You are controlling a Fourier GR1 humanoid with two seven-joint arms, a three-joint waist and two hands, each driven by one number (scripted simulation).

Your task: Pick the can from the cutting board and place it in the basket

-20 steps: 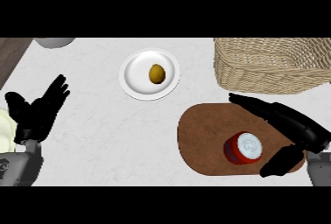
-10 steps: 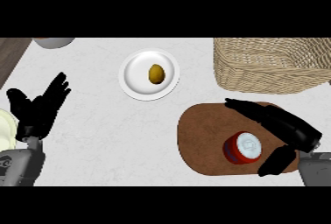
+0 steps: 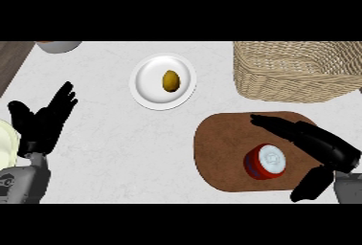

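R robot hand (image 3: 322, 146) spread, now closer round can (image 3: 265, 161) on cutting board (image 3: 222, 143); L unchanged.

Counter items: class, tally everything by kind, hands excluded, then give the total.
Can: 1
Cutting board: 1
Basket: 1
Plate: 1
Yellowish-brown food on the plate: 1
Grey bowl at top edge: 1
Pale dish at left edge: 1
Total: 7

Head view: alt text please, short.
The right hand, open, brackets a red can standing on a brown cutting board, with a wicker basket beyond. The left hand rests open at left, near a white plate.
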